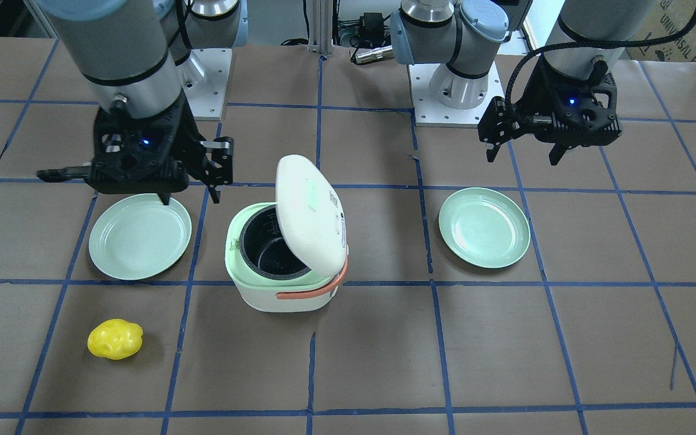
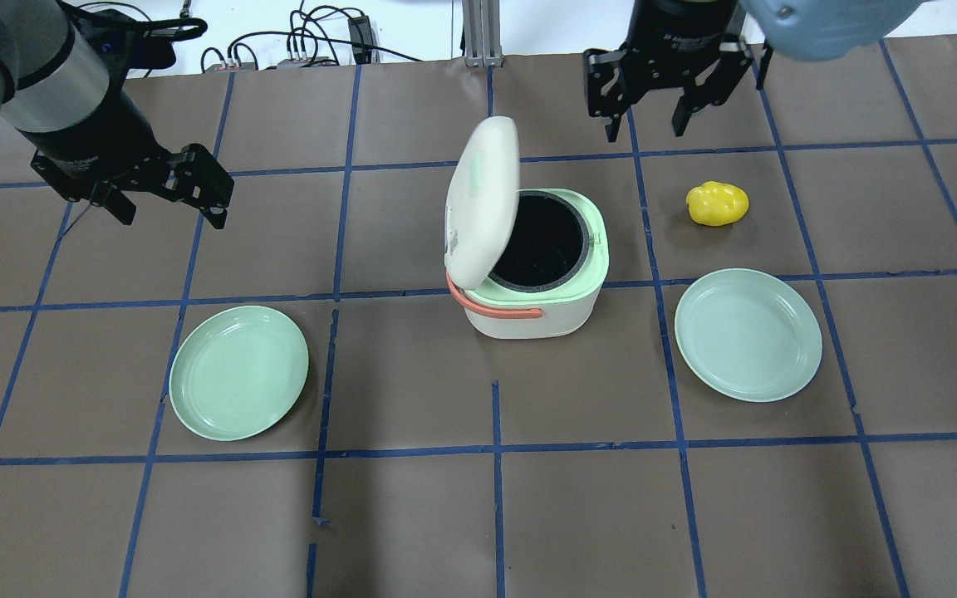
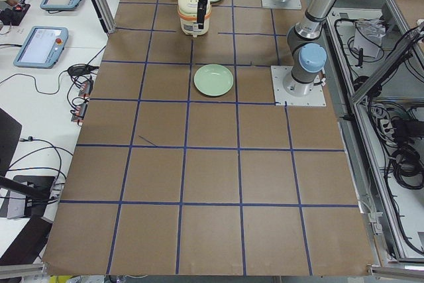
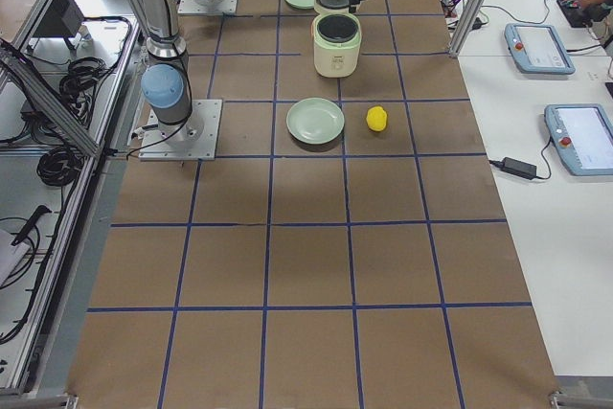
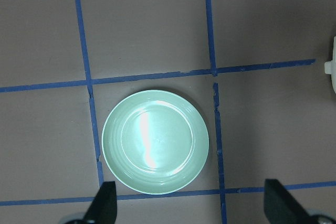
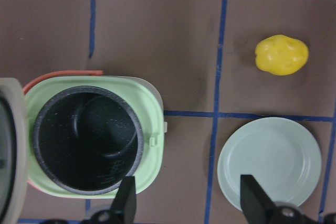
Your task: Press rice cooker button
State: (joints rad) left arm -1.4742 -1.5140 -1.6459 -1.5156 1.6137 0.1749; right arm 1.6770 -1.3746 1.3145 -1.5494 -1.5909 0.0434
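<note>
The left gripper [image 2: 169, 214] hangs well above the table [image 2: 412, 515] with its two fingers spread wide. It holds nothing and touches nothing. In its wrist view the left plate [image 5: 155, 141] lies below, between and ahead of the fingertips [image 5: 105, 203].

The right gripper [image 2: 645, 131] is about half open and empty, and is clear of everything. Its wrist view looks down on the gap between the cooker [image 6: 92, 135] and the right plate [image 6: 269, 162]. One finger [image 6: 126, 198] overlaps the cooker's green rim in that picture, but the front view shows the gripper raised above the table, off to the cooker's side.

The cooker stands near the middle of the table, between the two plates and apart from both. Its white lid [image 2: 483, 199] is up, tilted on the side toward the robot's left. That leaves the dark pot [image 2: 545, 245] open to view. An orange handle [image 2: 495, 309] lies low around the body on the lid's side. The button cannot be picked out in any view.

A yellow lump [image 2: 718, 203] sits on the table on the robot's right, beyond the right plate and touching nothing.
</note>
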